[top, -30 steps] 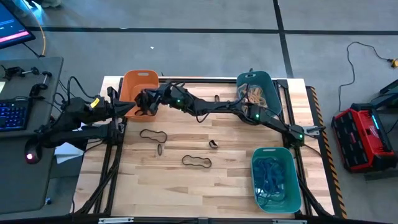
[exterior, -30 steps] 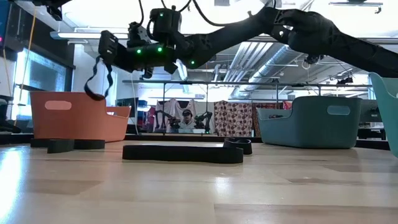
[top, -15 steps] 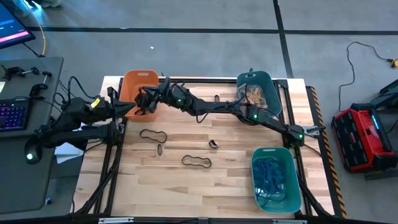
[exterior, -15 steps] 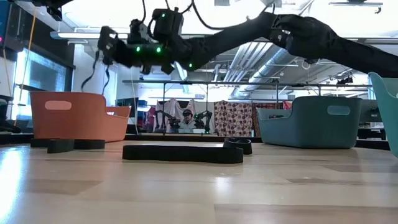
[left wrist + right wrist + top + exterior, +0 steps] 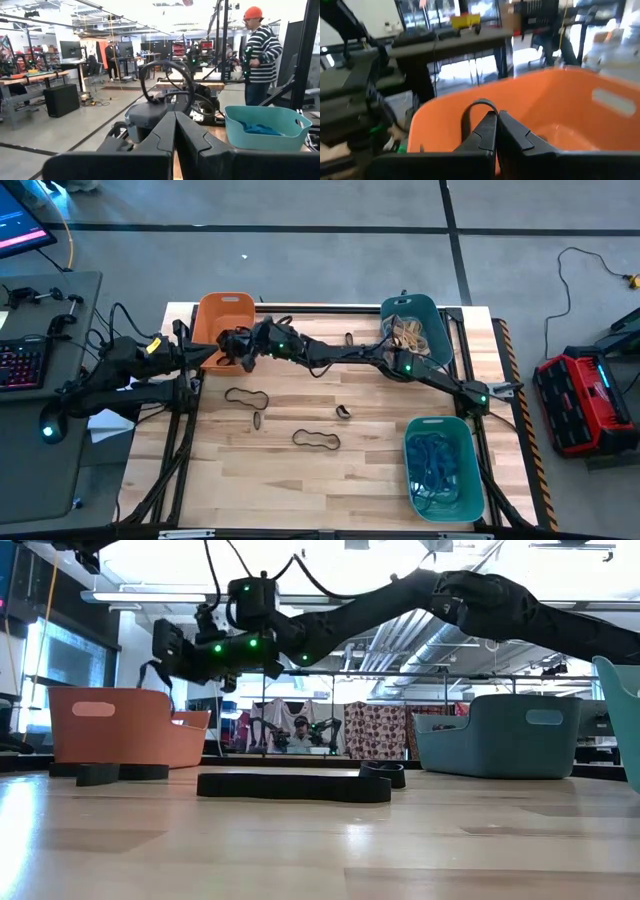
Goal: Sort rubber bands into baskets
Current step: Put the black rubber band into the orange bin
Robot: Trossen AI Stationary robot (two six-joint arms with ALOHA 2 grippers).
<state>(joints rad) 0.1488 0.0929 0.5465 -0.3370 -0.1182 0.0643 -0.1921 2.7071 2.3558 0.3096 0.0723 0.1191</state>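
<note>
The right arm reaches across the light wooden bench (image 5: 300,470) from the right side to the far-left corner, where its right pincer (image 5: 243,346) hangs over the near rim of the rounded orange-salmon plastic basket (image 5: 222,312). Its fingers are clenched on a thin black rubber band (image 5: 475,111) — in the right wrist view the loop arches up from between the closed tips, with the orange tub wall right behind it. In the low view the same band droops from the pincer above the basket.

The left arm waits at the bench's left edge, beside the orange basket, its left pincer (image 5: 175,120) pressed shut with nothing between the fingers.

Three more black rubber loops lie flat on the wood: a long wavy one (image 5: 245,396) left of centre, a second wavy one (image 5: 316,440) nearer the front, and a small oval one (image 5: 256,420) between them. A short curled black band (image 5: 343,412) sits near the middle of the bench, and another small dark piece (image 5: 348,338) lies near the far edge.

The dark teal-blue tub (image 5: 434,312) at the far right holds tan rubber bands (image 5: 410,334); the lighter green tub (image 5: 468,480) at the near right holds blue rubber bands (image 5: 436,464).

A person in a striped top and orange cap (image 5: 260,52) stands in the room beyond — seen only in the left wrist view.
</note>
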